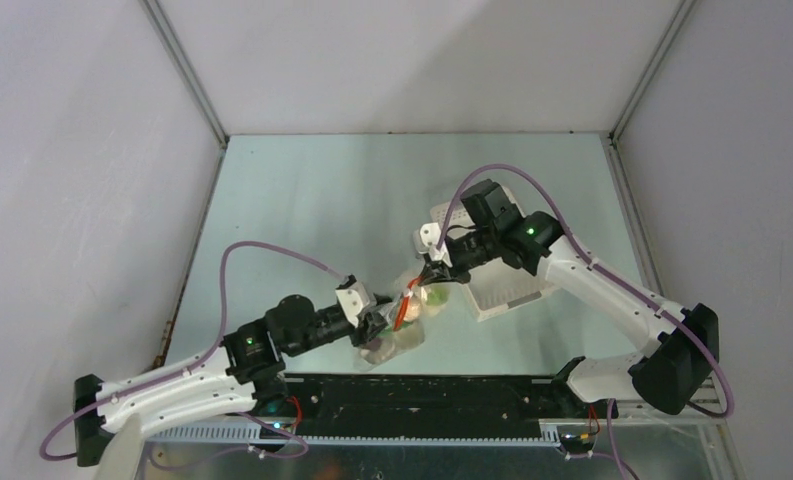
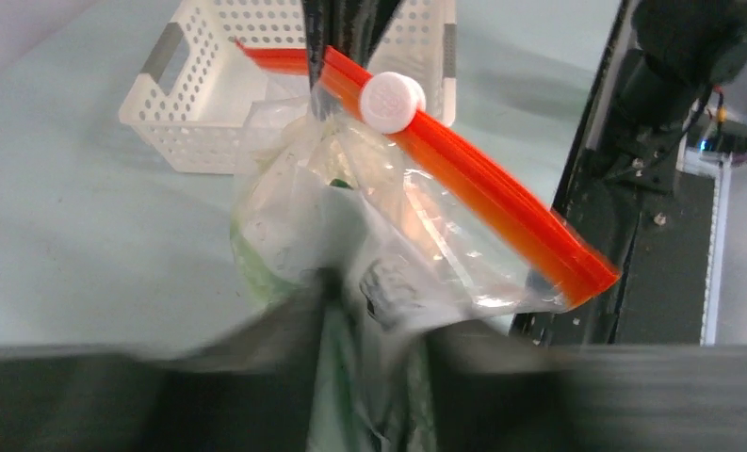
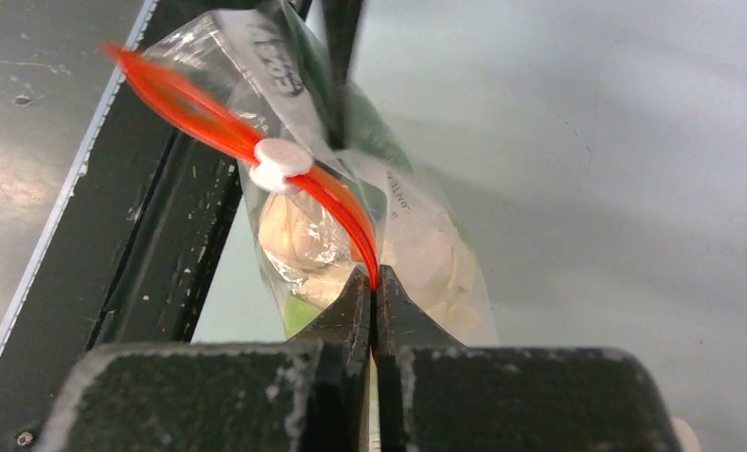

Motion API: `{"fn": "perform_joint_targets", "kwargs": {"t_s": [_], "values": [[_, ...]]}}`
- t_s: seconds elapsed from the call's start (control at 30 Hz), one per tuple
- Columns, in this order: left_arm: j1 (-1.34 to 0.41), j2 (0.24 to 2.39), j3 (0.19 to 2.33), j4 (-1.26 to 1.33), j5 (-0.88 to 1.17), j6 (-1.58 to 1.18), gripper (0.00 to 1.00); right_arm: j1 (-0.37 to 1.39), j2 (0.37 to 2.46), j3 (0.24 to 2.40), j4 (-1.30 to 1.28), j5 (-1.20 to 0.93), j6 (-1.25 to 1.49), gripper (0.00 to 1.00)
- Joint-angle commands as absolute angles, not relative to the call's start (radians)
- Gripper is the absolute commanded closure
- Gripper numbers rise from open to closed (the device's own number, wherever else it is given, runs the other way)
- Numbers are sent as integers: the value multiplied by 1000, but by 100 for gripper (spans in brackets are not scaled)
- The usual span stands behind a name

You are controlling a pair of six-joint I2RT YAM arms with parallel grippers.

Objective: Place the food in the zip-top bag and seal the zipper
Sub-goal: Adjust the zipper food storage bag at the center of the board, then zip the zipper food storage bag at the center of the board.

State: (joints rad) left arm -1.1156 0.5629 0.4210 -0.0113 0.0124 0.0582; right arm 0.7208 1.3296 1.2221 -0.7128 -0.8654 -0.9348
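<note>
**Food bagged; zipper pinched, seal not finished**

- The zip-top bag (image 2: 350, 217) hangs above the tabletop (image 2: 68, 235) between the 2 arms, just in front of the white basket (image 2: 209, 94).
- The food (image 3: 299, 235) shows inside through the plastic: pale lumps, with some green low down. No loose pieces are visible outside the bag.
- The right gripper (image 3: 374, 282) has its jaws fully closed on one end of the zipper (image 2: 482, 188), with the orange strip nipped between the tips.
- The left gripper (image 1: 384, 322) has its jaws narrowly apart with bag plastic lying in the gap. The wrist view is blurred, so I cannot tell whether it grips.
- The slider (image 2: 391, 102) sits partway along the strip, near the right pinch. The long run beyond it looks splayed, probably unsealed.

Step in hand, as I judge it: loading is done and sealing is under way.

The next move likely needs the strip held taut at one end while the other jaws catch the small white slider and draw it along the full length. The film is thin, so the slider may jam or the bag may bunch.
</note>
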Motion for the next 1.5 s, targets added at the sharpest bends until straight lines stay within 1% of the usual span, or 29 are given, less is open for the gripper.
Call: {"fn": "perform_joint_targets", "kwargs": {"t_s": [0.0,0.03,0.1,0.17,0.23,0.3,0.4,0.5,0.57,0.67,0.73,0.8,0.83,0.9,1.0,1.2,1.27,1.3,1.33,1.37,1.4,1.43,1.47], "values": [[-1115,533,493,-29,-176,-16,23,737,1301,1279,-579,-708,-744,100],[-1116,515,499,-43,-200,-46,6,747,1295,1279,-534,-659,-697,100],[-1116,482,515,-64,-238,-71,1,767,1286,1301,-521,-429,-579,100],[-1116,450,533,-87,-256,-91,0,795,1295,1357,-577,-290,-482,100],[-1115,433,558,-117,-312,-119,0,817,1316,1420,-651,-211,-375,100],[-1115,437,592,-143,-350,-126,0,831,1339,1472,-713,-183,-276,100],[-1117,501,652,-169,-351,-80,0,870,1358,1519,-763,-147,-142,100],[-1117,585,726,-174,-335,27,0,940,1355,1529,-762,-149,-143,100],[-1117,659,756,-163,-331,99,0,966,1355,1534,-766,-141,-139,100],[-1117,707,779,-144,-337,176,0,971,1357,1544,-791,-148,-114,100],[-1116,734,793,-156,-317,210,3,971,1353,1538,-801,-163,-105,100],[-1116,753,808,-189,-268,224,10,972,1348,1531,-802,-171,-95,100],[-1116,760,816,-200,-249,229,16,972,1345,1529,-801,-175,-92,100],[-1117,759,815,-222,-208,223,22,971,1338,1523,-797,-184,-95,100],[-1116,740,785,-200,-188,209,22,978,1330,1506,-798,-218,-132,100],[-1115,714,758,-151,-149,185,21,994,1344,1500,-814,-194,-155,100],[-1116,724,757,-141,-155,177,26,1000,1345,1500,-813,-193,-158,100],[-1115,730,758,-141,-160,175,31,1002,1346,1500,-810,-190,-157,100],[-1115,739,762,-143,-161,172,38,1006,1346,1500,-809,-189,-159,100],[-1115,743,762,-144,-163,171,41,1007,1344,1500,-806,-186,-159,100],[-1115,752,765,-144,-165,167,47,1009,1343,1500,-805,-186,-161,100],[-1115,756,766,-142,-168,166,49,1010,1342,1500,-803,-186,-162,100],[-1115,762,767,-139,-168,163,54,1012,1341,1500,-802,-186,-164,100]]}}
